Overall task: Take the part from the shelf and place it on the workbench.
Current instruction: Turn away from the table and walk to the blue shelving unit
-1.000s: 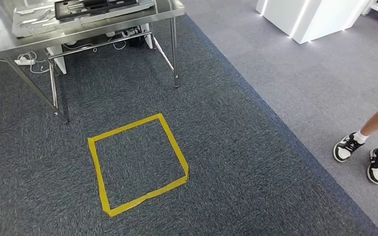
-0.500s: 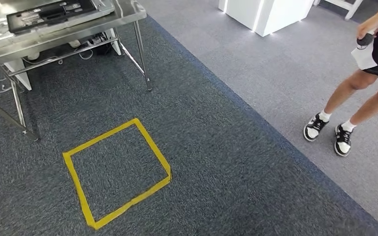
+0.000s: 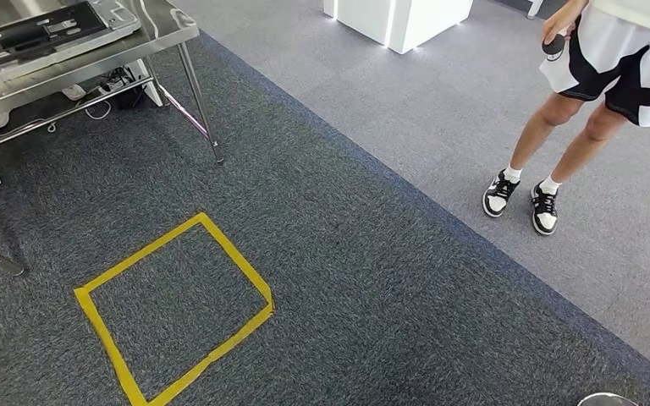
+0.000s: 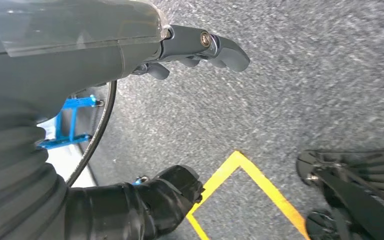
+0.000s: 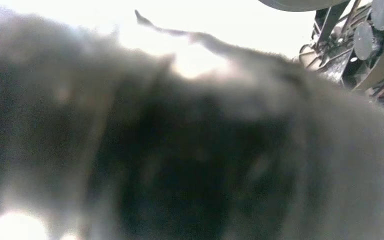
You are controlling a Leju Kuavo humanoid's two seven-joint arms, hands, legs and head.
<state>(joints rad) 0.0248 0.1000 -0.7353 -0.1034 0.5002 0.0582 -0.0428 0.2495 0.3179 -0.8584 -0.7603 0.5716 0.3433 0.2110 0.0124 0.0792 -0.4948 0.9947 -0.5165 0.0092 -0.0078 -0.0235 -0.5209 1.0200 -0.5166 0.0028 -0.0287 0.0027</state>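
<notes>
A: Left to right — steel workbench (image 3: 165, 30) with a dark flat fixture tray (image 3: 38, 30) on top, cables beneath; then the yellow tape square (image 3: 173, 309) on the dark grey carpet (image 3: 372, 279); then a person in black-and-white shorts (image 3: 618, 63) standing on the paler floor.

B: Tape square's purpose?

A: Judged a standing mark for the robot, set near the bench so the top is in reach.

B: Left hand (image 4: 180, 50)?

A: Hangs over the carpet, tape corner just below it, fingers loosely curled, nothing in them. Right hand (image 5: 190, 140) — blurred, can't tell.

B: The part?

A: Can't locate it; neither part nor shelf is identifiable, so its position relative to either hand is unknown.
</notes>
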